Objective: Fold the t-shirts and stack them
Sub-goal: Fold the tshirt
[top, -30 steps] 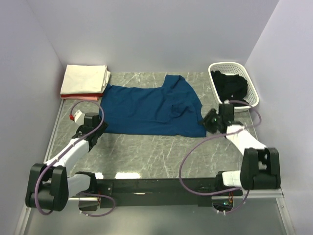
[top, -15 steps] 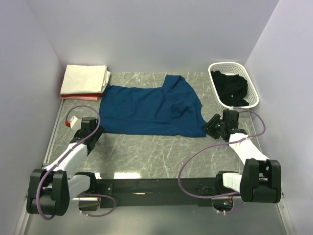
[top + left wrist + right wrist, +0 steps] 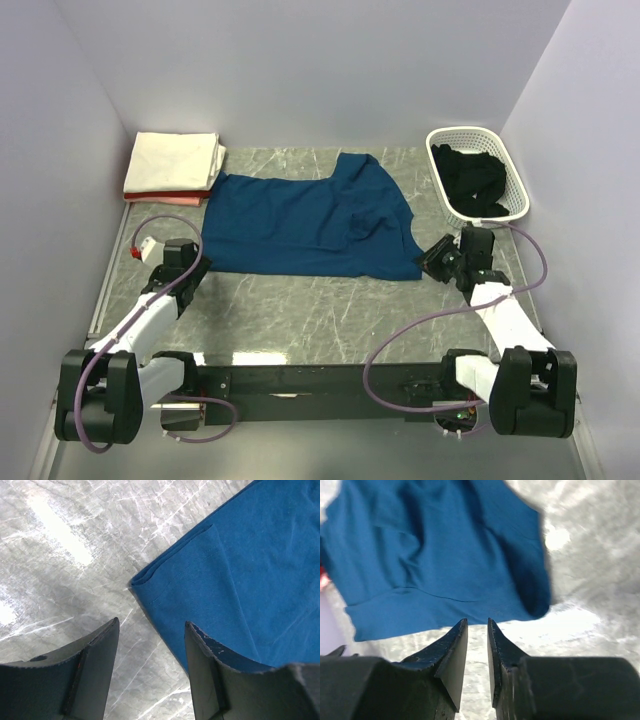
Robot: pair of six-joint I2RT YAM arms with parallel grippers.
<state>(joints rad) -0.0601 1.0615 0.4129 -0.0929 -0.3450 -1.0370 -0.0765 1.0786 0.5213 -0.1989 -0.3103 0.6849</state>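
Navy t-shirt (image 3: 300,225): lying limp, soft, light.
Grip spot: likely pinching its doubled hem corners.
Left gripper (image 3: 151,626): hovering spread wide, empty, beside its corner.
Right gripper (image 3: 477,622): hanging nearly closed, empty.

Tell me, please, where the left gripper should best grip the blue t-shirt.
Probably the near left corner of the blue t-shirt, where the doubled edge lies flat. Come in low from the near left: the open left gripper faces that corner.

My gripper (image 3: 477,621) sits at bottom centre, jaws narrowly parted, nothing between them. Blue shirt (image 3: 435,555) fills upper left. Marble table (image 3: 590,580) on the right.
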